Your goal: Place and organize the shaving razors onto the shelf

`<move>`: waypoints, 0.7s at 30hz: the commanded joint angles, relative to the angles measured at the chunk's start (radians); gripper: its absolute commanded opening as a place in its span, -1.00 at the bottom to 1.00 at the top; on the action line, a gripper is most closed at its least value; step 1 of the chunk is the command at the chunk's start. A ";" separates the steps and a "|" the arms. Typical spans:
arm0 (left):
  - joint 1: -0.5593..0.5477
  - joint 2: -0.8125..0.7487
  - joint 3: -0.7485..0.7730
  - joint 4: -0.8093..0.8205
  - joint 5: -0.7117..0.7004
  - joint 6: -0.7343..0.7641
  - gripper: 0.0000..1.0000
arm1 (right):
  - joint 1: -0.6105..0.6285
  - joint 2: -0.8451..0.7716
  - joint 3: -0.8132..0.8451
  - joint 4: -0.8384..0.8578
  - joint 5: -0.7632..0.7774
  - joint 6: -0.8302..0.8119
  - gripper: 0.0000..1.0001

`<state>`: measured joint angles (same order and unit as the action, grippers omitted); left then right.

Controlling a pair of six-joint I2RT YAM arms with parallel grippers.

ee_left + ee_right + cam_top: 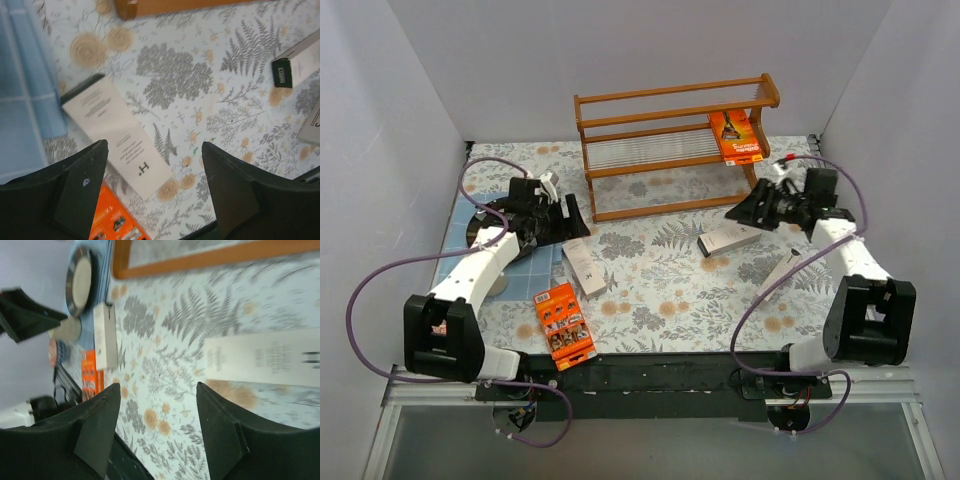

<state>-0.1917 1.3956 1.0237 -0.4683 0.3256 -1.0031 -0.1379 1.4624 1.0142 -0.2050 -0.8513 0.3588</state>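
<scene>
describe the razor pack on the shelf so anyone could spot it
Look at the wooden shelf at the back. At its right end sits an orange razor pack. Every other pack, its orange twin included, lies on the table.

The left arm (480,262) rises from its base at the table's near edge and bends toward the left side. The left gripper (572,215) points inward, jaws spread wide and empty. The right arm (850,250) mirrors it on the right side. The right gripper (738,213) faces inward, jaws likewise parted and empty.
</scene>
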 commanded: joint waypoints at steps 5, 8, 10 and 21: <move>0.116 -0.213 -0.102 -0.390 -0.226 -0.149 0.59 | 0.547 -0.133 -0.074 -0.085 0.184 -0.244 0.40; 0.190 -0.236 -0.137 -0.456 -0.195 -0.202 0.51 | 0.691 -0.059 -0.046 -0.076 0.173 -0.238 0.41; 0.251 -0.248 -0.152 -0.495 -0.203 -0.216 0.49 | 0.779 0.019 -0.005 -0.067 0.167 -0.209 0.42; 0.293 -0.238 -0.327 -0.486 -0.113 -0.290 0.40 | 1.021 0.325 0.227 -0.021 0.133 -0.087 0.49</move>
<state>0.0971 1.1549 0.7353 -0.9577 0.1387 -1.2545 0.8520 1.7580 1.1641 -0.2687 -0.7029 0.2157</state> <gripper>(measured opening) 0.705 0.738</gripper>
